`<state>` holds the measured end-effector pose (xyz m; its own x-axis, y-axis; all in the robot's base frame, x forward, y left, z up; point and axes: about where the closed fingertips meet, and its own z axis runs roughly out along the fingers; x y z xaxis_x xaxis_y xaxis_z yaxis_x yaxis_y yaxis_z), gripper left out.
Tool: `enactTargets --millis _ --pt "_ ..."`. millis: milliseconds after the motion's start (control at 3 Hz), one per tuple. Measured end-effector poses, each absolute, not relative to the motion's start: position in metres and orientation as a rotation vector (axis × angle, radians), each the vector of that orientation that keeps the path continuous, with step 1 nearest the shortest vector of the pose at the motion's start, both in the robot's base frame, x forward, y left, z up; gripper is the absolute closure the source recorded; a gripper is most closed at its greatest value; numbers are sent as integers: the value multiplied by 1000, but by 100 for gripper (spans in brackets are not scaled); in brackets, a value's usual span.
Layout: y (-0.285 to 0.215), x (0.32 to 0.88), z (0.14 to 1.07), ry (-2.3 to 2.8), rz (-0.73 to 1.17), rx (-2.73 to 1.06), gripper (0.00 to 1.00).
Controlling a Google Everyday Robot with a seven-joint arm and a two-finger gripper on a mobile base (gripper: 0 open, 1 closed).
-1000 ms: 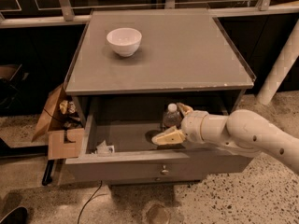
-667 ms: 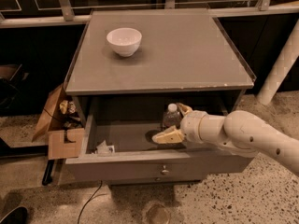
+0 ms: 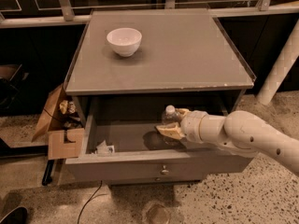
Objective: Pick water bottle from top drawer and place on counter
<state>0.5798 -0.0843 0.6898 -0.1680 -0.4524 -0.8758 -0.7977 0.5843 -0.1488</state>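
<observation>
The top drawer [image 3: 140, 164] of the grey cabinet is pulled open. The water bottle [image 3: 170, 117], clear with a white cap, stands upright on the drawer floor at the right of centre. My gripper [image 3: 174, 121] reaches into the drawer from the right on the white arm [image 3: 243, 134]. Its yellowish fingers [image 3: 168, 130] sit on either side of the bottle's body and are closing on it. The counter [image 3: 187, 55] is the cabinet's flat grey top, above the drawer.
A white bowl [image 3: 124, 41] sits on the counter at the back left. A crumpled white wrapper [image 3: 104, 148] lies in the drawer's front left corner. An open cardboard box [image 3: 58, 125] stands on the floor to the left. A white pole [image 3: 278, 73] stands at the right.
The arm has barely moved. The fingers have drawn in well around the bottle, which still stands in the drawer.
</observation>
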Motion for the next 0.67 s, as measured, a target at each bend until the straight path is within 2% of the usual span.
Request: enactTargets --millis 333,667 --pt "-84 580 690 1807 429 -1021 87" --pt "-84 580 690 1807 429 -1021 100"
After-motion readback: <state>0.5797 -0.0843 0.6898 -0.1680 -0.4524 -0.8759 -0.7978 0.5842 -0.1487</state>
